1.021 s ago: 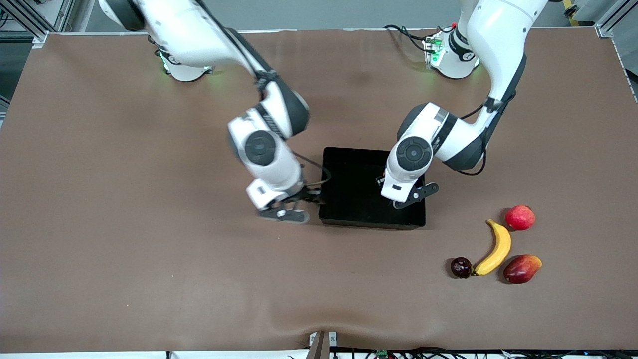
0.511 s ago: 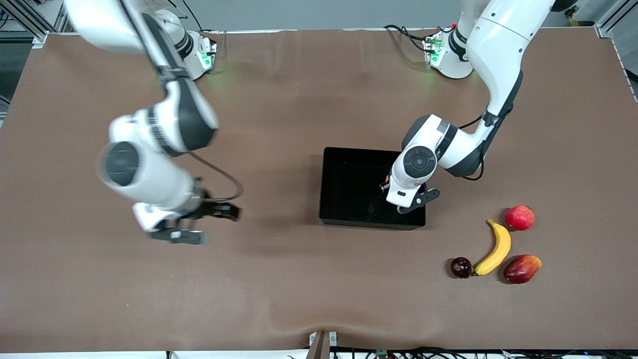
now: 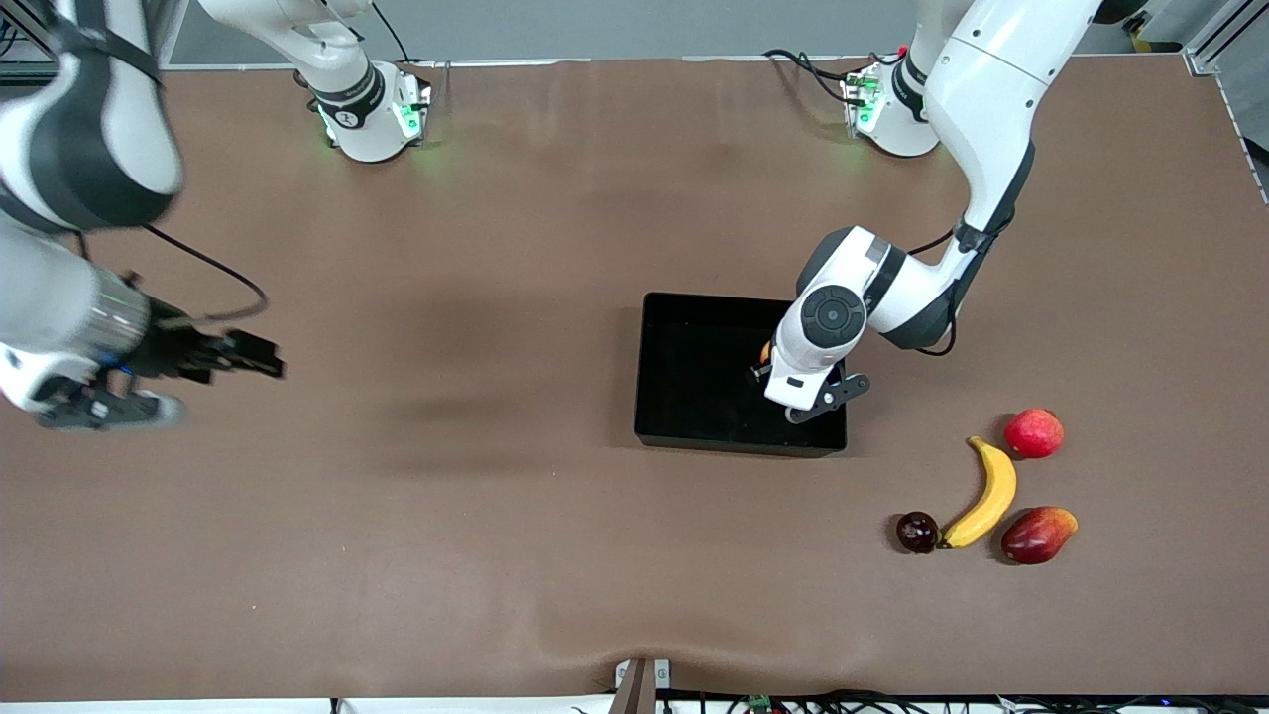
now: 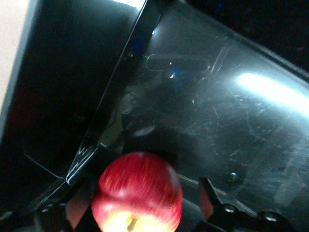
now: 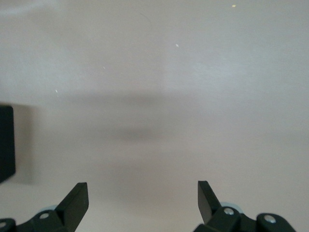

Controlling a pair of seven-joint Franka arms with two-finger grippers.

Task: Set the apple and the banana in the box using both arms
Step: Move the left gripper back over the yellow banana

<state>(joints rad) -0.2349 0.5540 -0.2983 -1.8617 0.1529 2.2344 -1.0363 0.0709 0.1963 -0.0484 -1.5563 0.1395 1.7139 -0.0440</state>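
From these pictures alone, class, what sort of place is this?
Probably a robotics lab. Two white robot arms are bolted along a brown-covered table, metal framing stands at its corners, and loose fruit lies beside a black tray.

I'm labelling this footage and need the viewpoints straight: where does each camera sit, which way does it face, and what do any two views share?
Front view: high across the table, facing both arms' bases; shows the box, banana, left gripper over the box, right gripper at its own end.
Left wrist view: looks down into the box; open fingers flank the apple.
Right wrist view: looks at bare table; open fingers show.
All three views show the box.
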